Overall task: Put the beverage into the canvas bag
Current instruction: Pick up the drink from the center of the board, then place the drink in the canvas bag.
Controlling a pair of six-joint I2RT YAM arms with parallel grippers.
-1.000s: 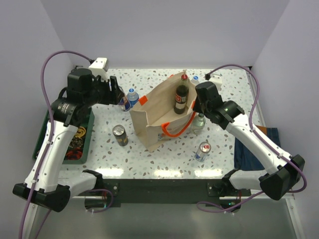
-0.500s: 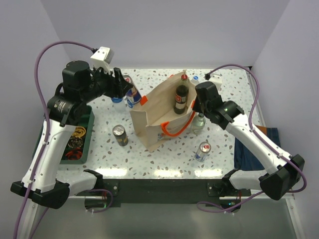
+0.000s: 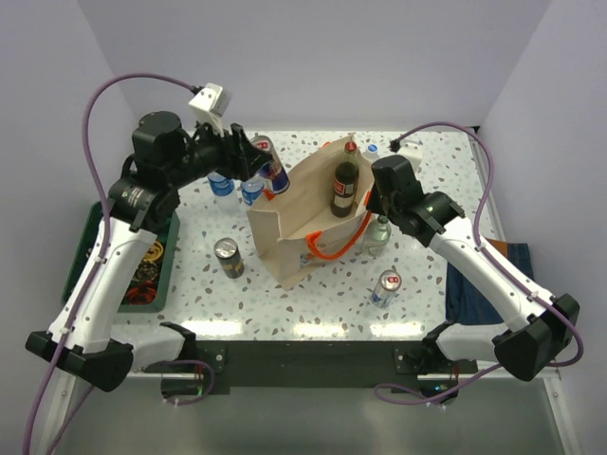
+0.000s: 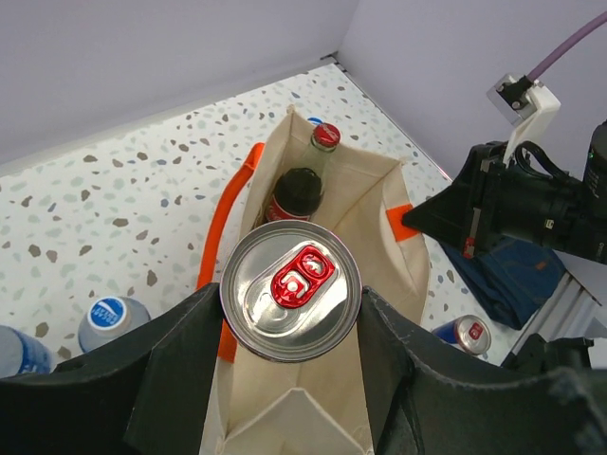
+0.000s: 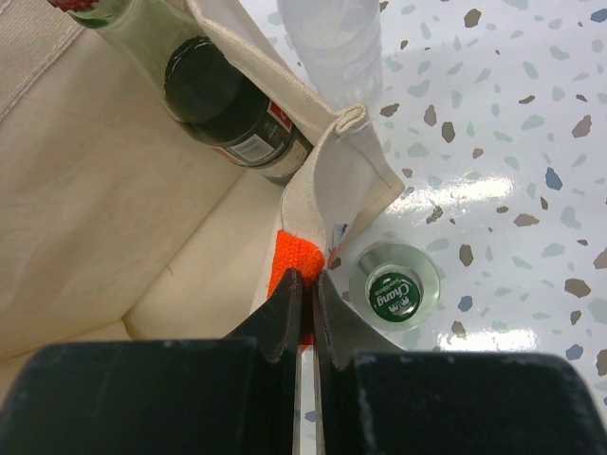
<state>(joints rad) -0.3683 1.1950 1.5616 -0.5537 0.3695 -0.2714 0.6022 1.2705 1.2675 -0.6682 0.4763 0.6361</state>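
My left gripper [image 3: 265,163] is shut on a blue and silver can [image 3: 268,161] with a red tab [image 4: 291,289] and holds it in the air over the left rim of the beige canvas bag [image 3: 303,223]. In the left wrist view the can hangs above the open bag [image 4: 379,256]. One dark bottle stands inside the bag, also seen in the right wrist view [image 5: 223,109]. My right gripper [image 5: 303,284] is shut on the bag's right rim at its orange strap [image 5: 294,265], holding the bag open [image 3: 373,204].
A green-capped glass bottle [image 3: 379,232] stands just right of the bag. Cans stand at front left [image 3: 228,257] and front right [image 3: 386,288]. Water bottles [image 3: 252,191] stand left of the bag. A green tray [image 3: 161,275] lies at the left edge. Blue cloth [image 3: 488,284] lies at the right.
My left gripper has lifted the can off the table at the back left and carried it up and right to the bag's left rim. The right arm has not moved.
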